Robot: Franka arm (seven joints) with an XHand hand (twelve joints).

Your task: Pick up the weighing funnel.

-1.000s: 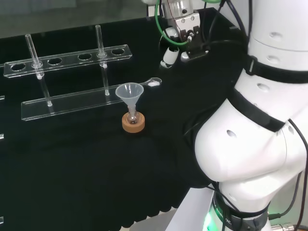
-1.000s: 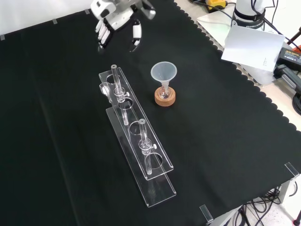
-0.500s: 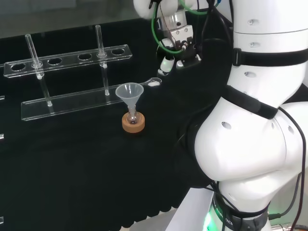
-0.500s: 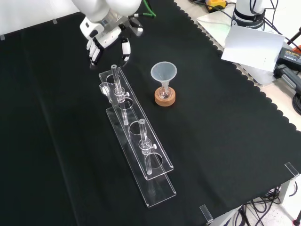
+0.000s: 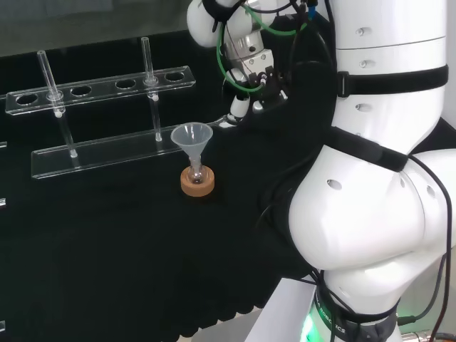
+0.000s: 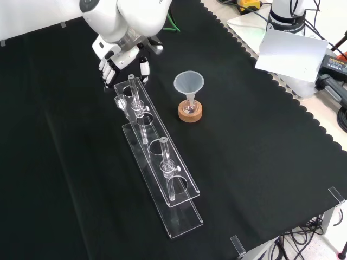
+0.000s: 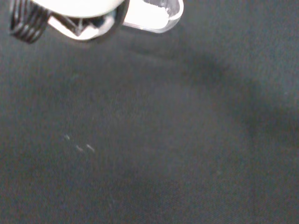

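The black and white hand [image 6: 122, 57] hovers fingers-down and spread wide, holding nothing, right above the small clear weighing funnel [image 5: 222, 125], which lies on the black-clothed counter [image 6: 260, 135] just off the end of the clear plastic test-tube rack [image 6: 162, 179]. That open stance looks set to straddle the little scoop, though the rack crowds one side.

A clear rack [image 5: 103, 87] stands beside the funnel [image 5: 192, 135], flask [image 5: 196, 173] and cork ring [image 5: 197, 187].

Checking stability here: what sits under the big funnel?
The funnel has its stem in a small flask on a cork ring. What the flask holds is unclear; the ring covers the cloth beneath.
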